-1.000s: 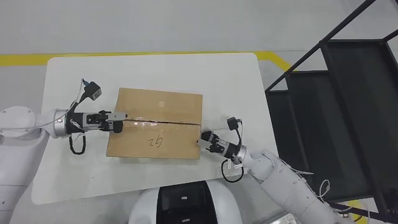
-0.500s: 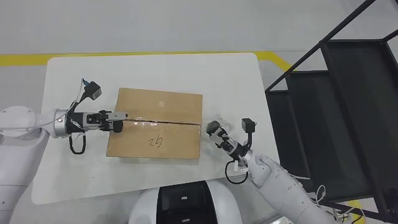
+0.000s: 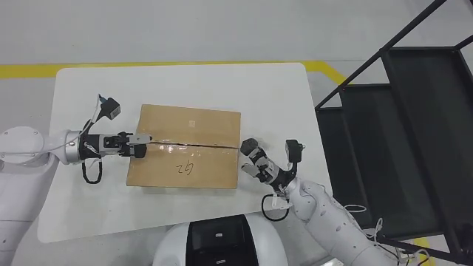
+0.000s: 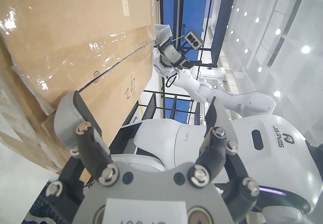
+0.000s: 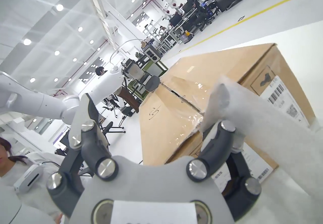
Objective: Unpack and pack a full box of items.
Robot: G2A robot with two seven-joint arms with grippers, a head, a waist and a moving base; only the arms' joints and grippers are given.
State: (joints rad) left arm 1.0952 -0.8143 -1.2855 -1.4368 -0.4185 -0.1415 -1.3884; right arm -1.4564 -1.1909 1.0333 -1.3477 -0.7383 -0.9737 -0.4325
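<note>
**Both my grippers spread at the 2 ends of the closed box**

The cardboard box point(image 3: 185, 129) sits near the middle of the white table point(image 3: 222, 81). Its 2 top flaps are shut, and clear tape point(image 3: 194, 145) runs left to right along the seam between them. The near flap carries a handwritten mark point(image 3: 185, 167).

My left gripper point(image 3: 142, 143) is at the box's left end, level with the seam. Its fingers are spread wide, and 1 finger point(image 4: 75, 106) lies against the top corner, though I cannot tell if it touches.

My right gripper point(image 3: 250, 158) is at the box's right end, also with its fingers held apart. 1 finger point(image 5: 227, 101) is behind a loose, see-through plastic sheet and sits just beside the seam's right end. Printed labels point(image 5: 280, 99) cover that end face.
</note>
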